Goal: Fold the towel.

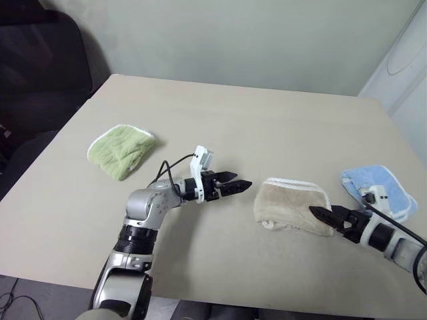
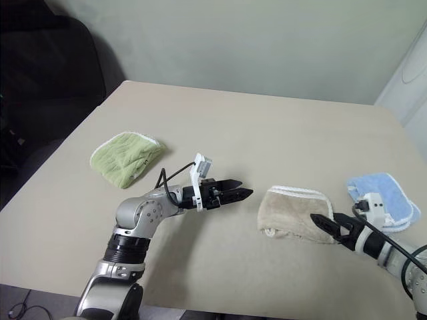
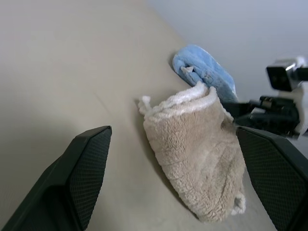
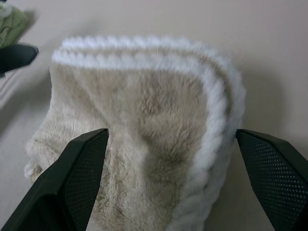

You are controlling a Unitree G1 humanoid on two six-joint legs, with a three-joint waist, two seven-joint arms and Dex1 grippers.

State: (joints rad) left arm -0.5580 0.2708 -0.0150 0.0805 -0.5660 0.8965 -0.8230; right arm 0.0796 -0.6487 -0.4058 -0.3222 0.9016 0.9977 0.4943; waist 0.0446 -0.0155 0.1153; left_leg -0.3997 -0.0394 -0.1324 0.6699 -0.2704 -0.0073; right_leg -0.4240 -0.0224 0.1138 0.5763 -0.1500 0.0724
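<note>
Going left to right across the counter [image 1: 220, 113]: a green towel [image 1: 121, 151] sits out at about 10 o'clock from the middle, bunched up and not part of this. Next comes the left end effector [image 1: 239, 185], pointing toward 3 o'clock, fingers apart with nothing between them and nothing touching them. The towel [image 1: 292, 207] (the beige one with the white edging) lies just to the right of it, across a small gap of bare counter. It looks already folded into a compact bundle, with the layered white edge along its far side at 12 o'clock and its long axis running roughly 9 to 3.

The right end effector [image 1: 321, 214] is at the towel's 4 o'clock corner, tips right at the edge of the fabric or just over it; I can't tell if they actually touch. In its wrist view the fingers stand wide apart on either side of the bundle's right edge, holding nothing. So the right arm is clearly nearer, and the left needs a short reach toward 3 o'clock.

Past that, at the far right, a light blue towel [image 1: 378, 190] lies folded near the counter's edge.

My guess is the fold is mostly done, and what's left is maybe tidying up.
</note>
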